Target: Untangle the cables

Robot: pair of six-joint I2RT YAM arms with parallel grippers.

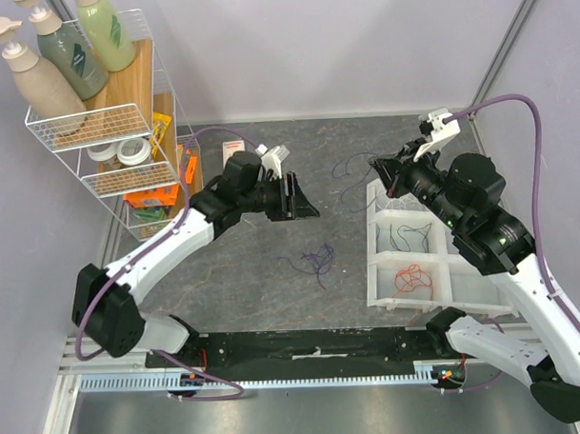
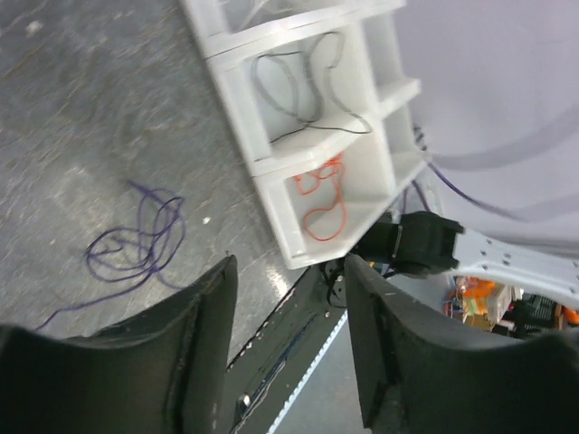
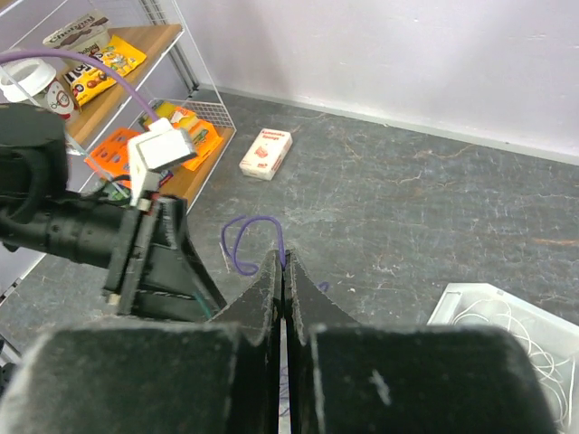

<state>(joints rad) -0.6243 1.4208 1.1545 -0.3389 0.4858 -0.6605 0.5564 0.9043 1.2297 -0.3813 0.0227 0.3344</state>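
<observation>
1 purple cable (image 3: 244,237) clamped in right tool (image 3: 282,271), left tool (image 2: 289,267) apart, tray (image 1: 372,262) nearby

Bright, even light; blurred near foreground

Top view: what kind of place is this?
Probably a robot lab bench: left arm and right arm mounted on a metal rail, a white tray holding cables, blank walls around.

White arm shells (image 1: 167,242) and black joints (image 1: 108,319) — a purple hose (image 1: 515,97) along each, white wrist-camera brackets (image 1: 439,128)
</observation>
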